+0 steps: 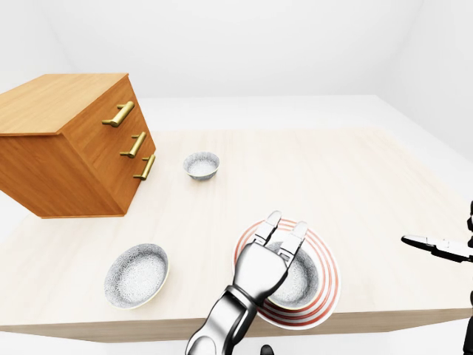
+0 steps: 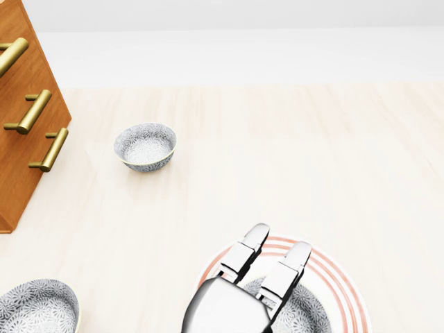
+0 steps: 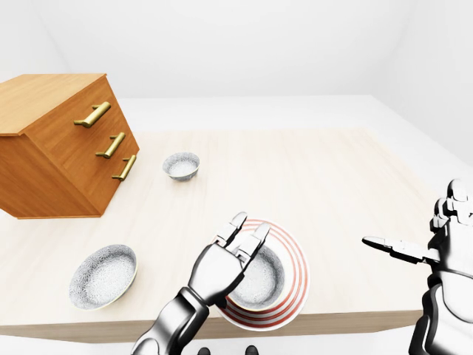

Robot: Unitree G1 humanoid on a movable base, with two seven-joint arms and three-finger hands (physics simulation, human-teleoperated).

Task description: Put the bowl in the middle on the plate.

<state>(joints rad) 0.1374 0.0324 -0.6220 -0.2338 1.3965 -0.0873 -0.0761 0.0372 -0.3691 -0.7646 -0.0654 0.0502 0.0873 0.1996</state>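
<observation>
we see the patterned bowl (image 3: 260, 281) sitting on the red-ringed plate (image 3: 296, 275), near the bottom edge of the table (image 1: 347, 177). our left hand (image 1: 260, 266) is over the bowl's left side, its fingers (image 1: 270, 224) stretched out straight and a little apart, gripping nothing. our right hand (image 3: 443, 229) hangs over the table's right part, loose and empty, one finger pointing left. a smaller bowl (image 1: 202, 165) stands near the wooden drawer chest (image 1: 66, 148), and a larger bowl (image 1: 136, 275) lies left of the plate.
</observation>
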